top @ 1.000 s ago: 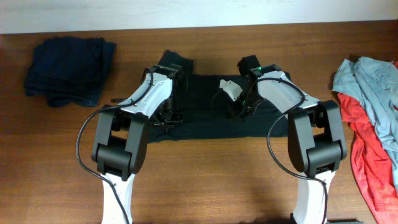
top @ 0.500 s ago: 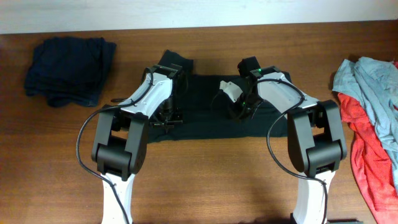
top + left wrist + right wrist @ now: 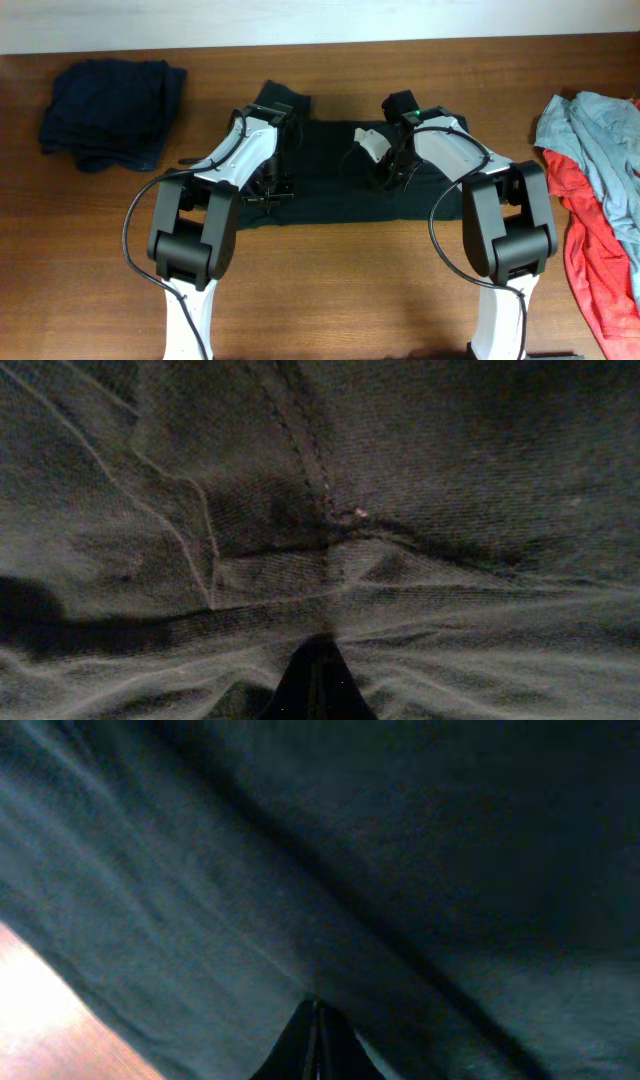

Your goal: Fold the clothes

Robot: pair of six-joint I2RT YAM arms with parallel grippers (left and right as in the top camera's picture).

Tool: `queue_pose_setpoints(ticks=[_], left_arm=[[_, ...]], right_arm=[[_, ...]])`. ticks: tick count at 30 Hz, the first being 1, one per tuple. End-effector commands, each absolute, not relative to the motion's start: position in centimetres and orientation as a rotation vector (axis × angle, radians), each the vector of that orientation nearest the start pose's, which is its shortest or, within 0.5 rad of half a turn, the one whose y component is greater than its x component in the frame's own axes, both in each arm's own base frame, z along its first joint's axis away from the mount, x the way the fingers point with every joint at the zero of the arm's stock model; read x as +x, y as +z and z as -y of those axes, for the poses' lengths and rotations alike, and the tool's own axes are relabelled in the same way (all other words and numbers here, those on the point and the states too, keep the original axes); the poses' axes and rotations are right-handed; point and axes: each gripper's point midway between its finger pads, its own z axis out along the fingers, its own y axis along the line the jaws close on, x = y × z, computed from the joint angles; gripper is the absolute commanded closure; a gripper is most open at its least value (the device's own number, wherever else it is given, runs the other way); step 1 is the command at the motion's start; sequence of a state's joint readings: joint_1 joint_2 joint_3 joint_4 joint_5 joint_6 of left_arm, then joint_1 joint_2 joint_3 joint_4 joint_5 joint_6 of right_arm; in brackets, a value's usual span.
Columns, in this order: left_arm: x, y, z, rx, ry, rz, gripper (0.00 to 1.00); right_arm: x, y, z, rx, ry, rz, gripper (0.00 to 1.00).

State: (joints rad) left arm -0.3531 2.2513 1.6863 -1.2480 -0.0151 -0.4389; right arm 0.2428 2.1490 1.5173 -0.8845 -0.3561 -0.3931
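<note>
Both the left hand point(image 3: 318, 665) and right hand point(image 3: 317, 1020) are staying pinched shut on the black T-shirt point(image 3: 325, 195), barely shifting, so the fold is only starting.

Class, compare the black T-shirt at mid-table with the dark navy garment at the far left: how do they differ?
The T-shirt is black, the navy garment dark blue. The T-shirt lies spread in a flat band; the navy garment sits bunched in a heap. The left arm and right arm reach over the T-shirt; neither is near the navy garment. Both are soft fabric on the wooden table.
</note>
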Motion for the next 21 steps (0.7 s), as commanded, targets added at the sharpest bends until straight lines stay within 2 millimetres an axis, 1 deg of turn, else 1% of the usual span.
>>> queue_pose_setpoints(ticks=[1, 7, 12, 21], left_arm=[[34.3, -0.7, 11.4, -0.164, 0.249, -3.353, 1.0], [34.3, -0.7, 11.4, -0.163, 0.249, -3.353, 1.0], [34.3, -0.7, 11.4, -0.163, 0.249, -3.353, 1.0], [34.3, -0.7, 11.4, -0.163, 0.249, -3.353, 1.0]], right_arm=[[39.0, -0.1, -15.3, -0.936, 0.497, -2.871, 0.94], [39.2, 0.0, -15.4, -0.936, 0.491, -2.863, 0.94], [39.9, 0.2, -15.5, -0.929, 0.485, -2.841, 0.94], [42.1, 0.9, -16.1, -0.827, 0.473, -2.789, 0.94]])
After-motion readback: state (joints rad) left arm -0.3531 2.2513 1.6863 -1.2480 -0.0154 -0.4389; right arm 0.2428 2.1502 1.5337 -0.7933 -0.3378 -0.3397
